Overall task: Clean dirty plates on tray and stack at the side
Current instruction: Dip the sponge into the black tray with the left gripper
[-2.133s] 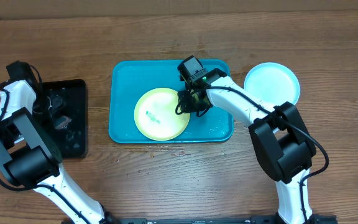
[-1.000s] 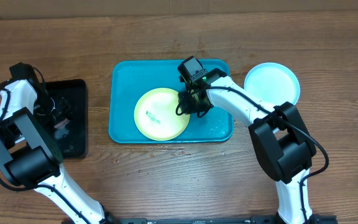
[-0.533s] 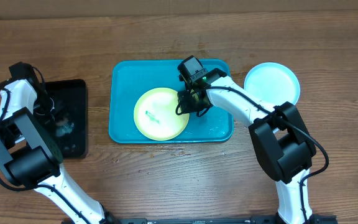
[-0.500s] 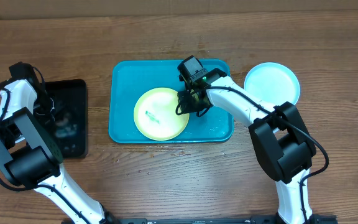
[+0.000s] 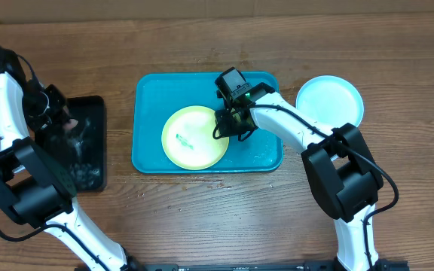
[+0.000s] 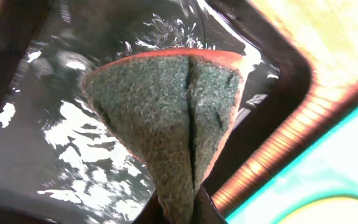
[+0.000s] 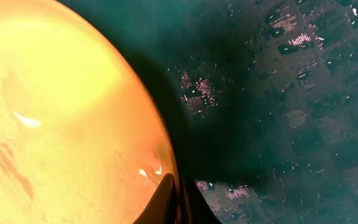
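Pinching the plate (image 5: 194,137) rim on the tray (image 5: 149,90), right gripper (image 7: 176,198), fingers pressed together, tips in view. Left gripper (image 6: 180,213) clamps a folded sponge (image 6: 173,112), blurred overhead, since raised above the black tray (image 5: 98,139). Blue plate (image 5: 330,102) beside the tray.

the right arm (image 5: 292,128) lies across the right half of the tray (image 5: 149,90), barring the yellow-green plate (image 5: 194,143) from that side. the tray's left strip and the bare wood (image 5: 119,128) between it and the black tray (image 5: 95,143) lie open.
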